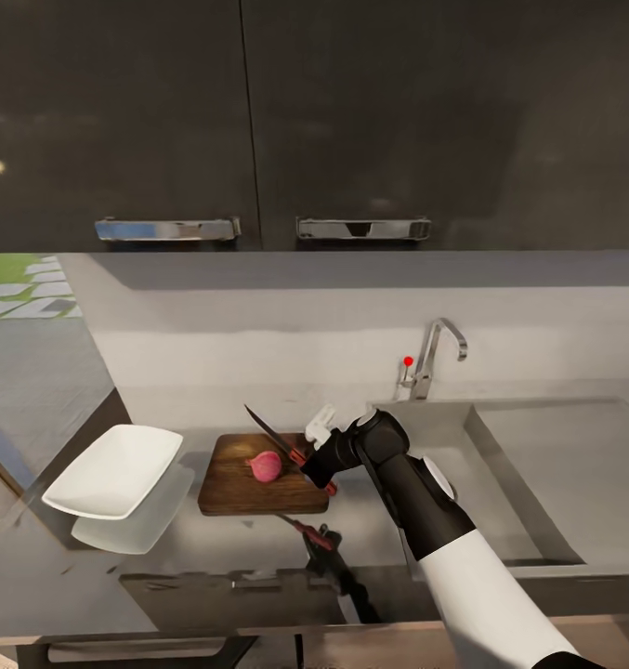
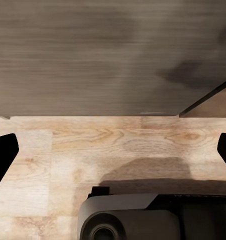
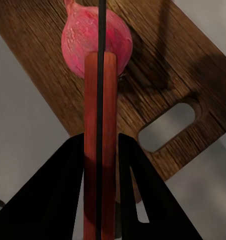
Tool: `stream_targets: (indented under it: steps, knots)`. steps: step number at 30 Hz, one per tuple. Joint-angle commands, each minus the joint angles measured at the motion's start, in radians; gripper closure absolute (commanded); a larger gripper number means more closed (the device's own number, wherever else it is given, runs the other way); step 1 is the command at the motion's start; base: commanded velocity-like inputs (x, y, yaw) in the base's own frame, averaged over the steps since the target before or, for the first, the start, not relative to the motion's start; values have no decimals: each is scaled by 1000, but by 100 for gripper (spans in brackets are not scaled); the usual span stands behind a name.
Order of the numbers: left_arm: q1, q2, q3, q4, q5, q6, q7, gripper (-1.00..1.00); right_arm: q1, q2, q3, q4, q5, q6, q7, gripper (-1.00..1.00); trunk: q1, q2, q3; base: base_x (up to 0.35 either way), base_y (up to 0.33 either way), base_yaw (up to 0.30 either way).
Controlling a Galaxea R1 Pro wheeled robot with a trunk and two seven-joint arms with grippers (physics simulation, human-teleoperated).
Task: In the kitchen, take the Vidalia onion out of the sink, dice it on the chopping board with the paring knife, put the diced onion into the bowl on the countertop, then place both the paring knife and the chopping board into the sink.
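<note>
The pinkish-red Vidalia onion (image 1: 266, 466) (image 3: 95, 42) lies whole on the brown chopping board (image 1: 230, 488) (image 3: 158, 90), which rests on the glossy countertop (image 1: 35, 548). My right gripper (image 1: 308, 457) (image 3: 100, 145) is shut on the red handle of the paring knife (image 1: 275, 435) (image 3: 99, 100). The dark blade points up and to the left over the onion. The white bowl (image 1: 114, 469) stands left of the board. The grey sink (image 1: 463, 483) lies to the right. In the left wrist view, my left gripper (image 2: 113, 155) is open over a wooden floor, holding nothing.
A chrome tap (image 1: 435, 358) with a red knob stands behind the sink. Dark upper cabinets (image 1: 258, 121) with chrome handles hang above the counter. The sink's flat drainboard (image 1: 583, 465) stretches to the right. A dark cabinet front (image 2: 113, 55) faces the left wrist camera.
</note>
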Motion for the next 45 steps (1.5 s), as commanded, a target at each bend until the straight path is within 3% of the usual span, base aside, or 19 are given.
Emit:
stream_targets:
  steps: [1, 12, 31, 45]
  knots:
    - [-1, 1, -8, 0, 8, -3, 4, -100, -1, 0, 0, -1, 9, 4, 10, 100, 1, -2, -4, 0, 0, 0]
    - [-1, 1, -8, 0, 8, -3, 4, -100, -1, 0, 0, -1, 9, 4, 10, 100, 1, -2, -18, 0, 0, 0]
    - [1, 24, -7, 17, 8, -11, 10, -100, -1, 0, 0, -17, 1, 1, 18, 100, 1, -2, -19, 0, 0, 0]
    - [1, 26, -7, 18, 8, -11, 10, -100, -1, 0, 1, -4, -1, 2, 19, 100, 1, -2, -19, 0, 0, 0]
